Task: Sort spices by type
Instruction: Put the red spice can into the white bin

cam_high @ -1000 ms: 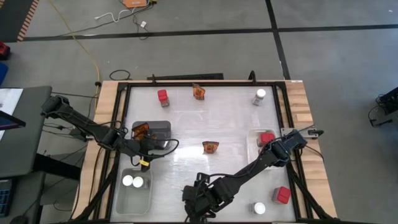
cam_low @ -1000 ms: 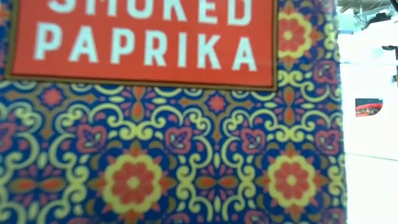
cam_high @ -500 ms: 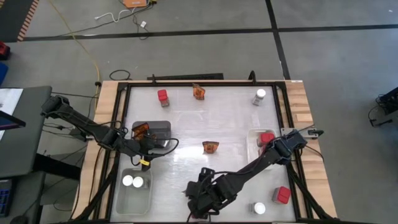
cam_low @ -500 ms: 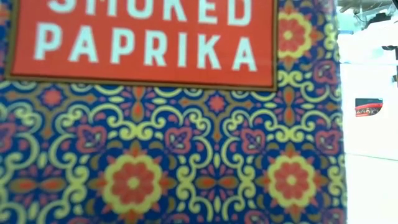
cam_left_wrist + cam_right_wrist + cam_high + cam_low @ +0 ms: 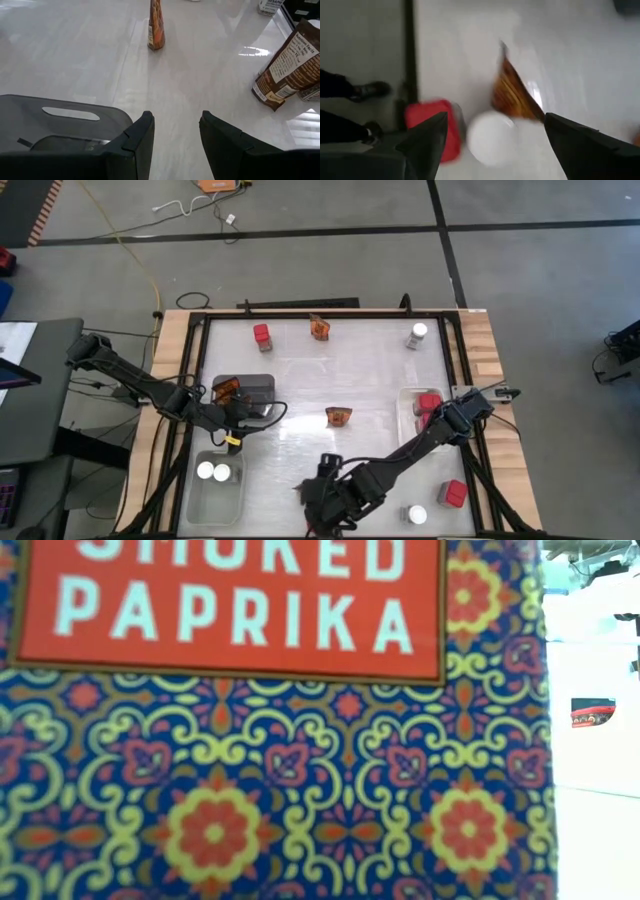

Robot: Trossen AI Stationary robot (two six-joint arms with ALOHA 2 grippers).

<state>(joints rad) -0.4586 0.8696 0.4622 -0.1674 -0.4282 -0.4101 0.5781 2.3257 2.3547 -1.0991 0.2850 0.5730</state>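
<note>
Spices lie scattered over the desk (image 5: 330, 380), partly sorted. Two white-lidded jars (image 5: 214, 472) sit in the clear tray (image 5: 215, 505) near the left arm, an orange-brown packet (image 5: 228, 391) rests in the grey tray (image 5: 262, 385), and two red boxes lie in the white tray (image 5: 408, 398) on the right side. Unsorted are a red box (image 5: 262, 335), a packet (image 5: 319, 328) and a jar (image 5: 418, 334) along the far edge, a packet (image 5: 338, 416) mid-desk, and a jar (image 5: 417, 514) and red box (image 5: 455, 493) near the right front corner.

Left pincer (image 5: 176, 135) hovers at the grey tray's rim, fingers parted and gripping nothing. Right pincer (image 5: 492, 137) stands wide open and empty; its wrist camera looks past the fingers at a red box, a jar and a packet bunched in line.

Crowding looks like the main risk. If the open right pincer descends on one of those neighbours, a finger could nudge another, tip the jar so it rolls, or catch two kinds at once. The crinkled packets are likely to fold or slip in a grip. A paprika box (image 5: 270, 720) blocks most of the low camera's view, so height above the desk is hard to judge.
</note>
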